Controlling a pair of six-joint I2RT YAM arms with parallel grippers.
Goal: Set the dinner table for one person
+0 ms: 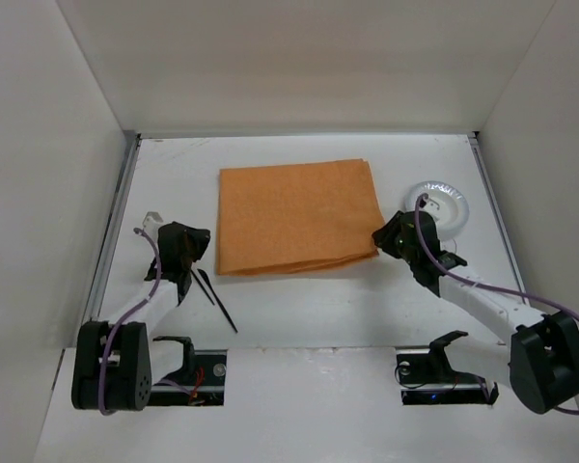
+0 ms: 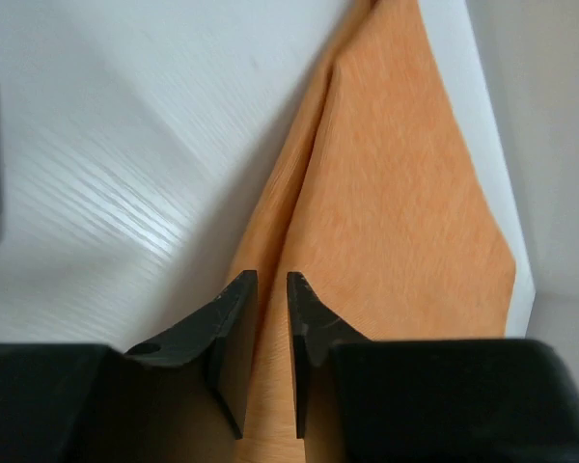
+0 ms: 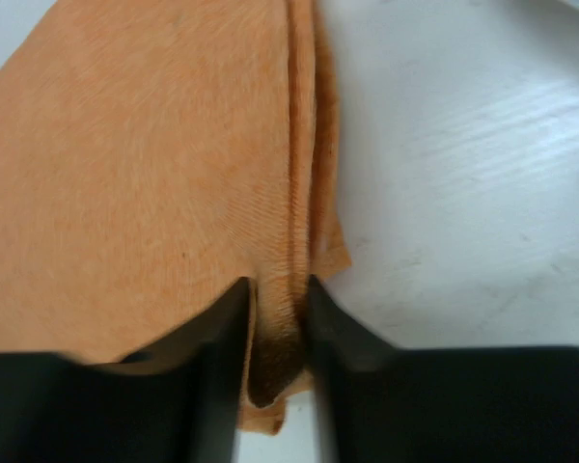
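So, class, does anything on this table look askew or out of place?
Yes. The mat lies crooked on the table, its near edge slanting and its layers splayed at the near right corner. Thin black utensils lie slanted beside it.

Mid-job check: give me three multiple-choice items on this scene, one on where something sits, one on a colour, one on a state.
1. The plate sits: A) on the mat B) right of the mat C) left of the mat.
2. The mat is: A) blue B) orange C) green.
3. The mat lies: A) rolled up B) crumpled in a heap C) flat and folded.

Answers:
1. B, the plate rests on bare table beyond the mat's right edge.
2. B, it is orange in every view.
3. C, it is spread flat, with stacked layers at its edge in the right wrist view.
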